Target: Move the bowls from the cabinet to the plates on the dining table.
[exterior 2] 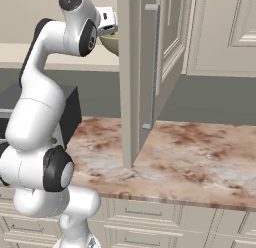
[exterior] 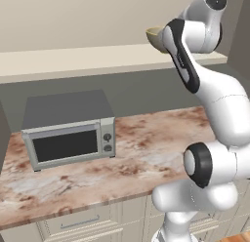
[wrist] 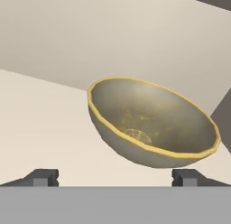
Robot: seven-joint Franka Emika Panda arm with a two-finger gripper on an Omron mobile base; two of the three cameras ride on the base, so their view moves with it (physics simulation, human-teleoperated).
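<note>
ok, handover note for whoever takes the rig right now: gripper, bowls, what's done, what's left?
Gripper: open, holding nothing, raised to the shelf of the cream wall cabinet, fingers short of the bowl, which sits ahead and off to the right.
Small olive-tan bowl with yellowish rim: on the beige cabinet shelf, just ahead of the gripper; cabinet door is open.
Pink-brown marbled stone counter below carries a grey microwave.
Done: reach to the bowl. No bowl moved that I can see.
Left: close in, grasp the bowl, carry it to a plate, then the second bowl.

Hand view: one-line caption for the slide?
Open gripper facing the olive-tan bowl with its yellow rim on the beige cabinet shelf.
</note>
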